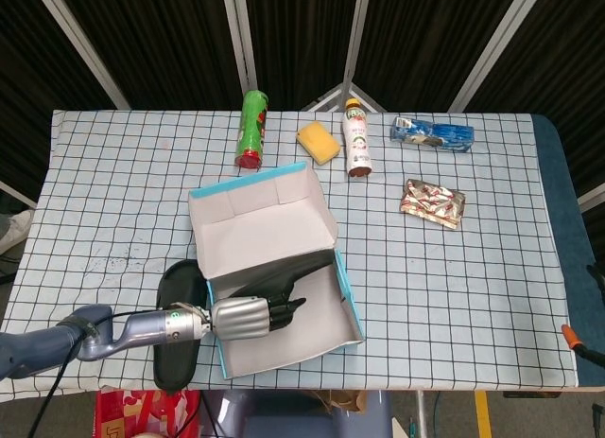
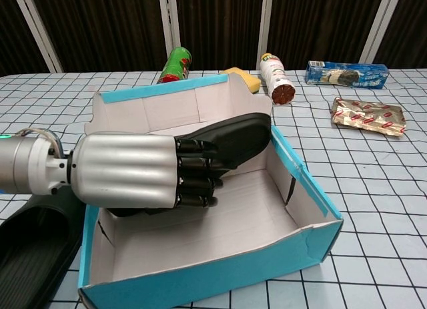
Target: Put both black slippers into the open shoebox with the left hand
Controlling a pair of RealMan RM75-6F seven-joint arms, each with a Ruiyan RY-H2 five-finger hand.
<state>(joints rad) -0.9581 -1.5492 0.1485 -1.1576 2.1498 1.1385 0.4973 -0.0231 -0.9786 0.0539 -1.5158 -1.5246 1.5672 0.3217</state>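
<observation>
The open shoebox (image 1: pixel 343 306) (image 2: pixel 200 282), blue outside and white inside, sits at the table's front with its lid (image 1: pixel 260 220) standing up behind it. My left hand (image 1: pixel 248 317) (image 2: pixel 133 170) reaches into the box from the left and grips one black slipper (image 1: pixel 301 270) (image 2: pixel 233 139). That slipper is tilted, with its far end up against the back wall. The other black slipper (image 1: pixel 180 324) (image 2: pixel 33 249) lies flat on the table just left of the box, under my forearm. My right hand just appears at the right edge of the head view.
Along the back of the table lie a green can (image 1: pixel 252 128), a yellow sponge (image 1: pixel 319 142), a white bottle (image 1: pixel 356 138) and a blue packet (image 1: pixel 432 132). A foil packet (image 1: pixel 433 202) lies at mid-right. The table's front edge runs just below the box.
</observation>
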